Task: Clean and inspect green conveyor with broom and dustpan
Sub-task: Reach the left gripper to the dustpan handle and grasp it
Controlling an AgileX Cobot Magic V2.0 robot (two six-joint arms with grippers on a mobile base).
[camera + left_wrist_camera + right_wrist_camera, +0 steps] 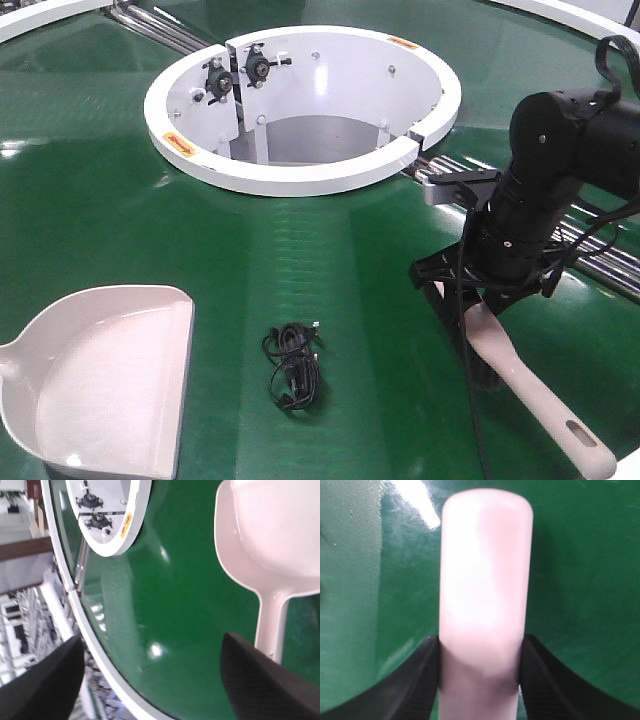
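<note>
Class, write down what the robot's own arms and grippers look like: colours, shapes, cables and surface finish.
The right arm is black, built from rounded, glossy cylindrical joints, with black cables looping alongside. The right gripper has textured black fingers. The left gripper shows two matte black wedge-shaped fingers with a fine dotted texture.

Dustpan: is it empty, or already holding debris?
Looks empty: the dustpan shows only bare beige plastic inside; the black cable bundle lies on the green conveyor beside it, apart.
</note>
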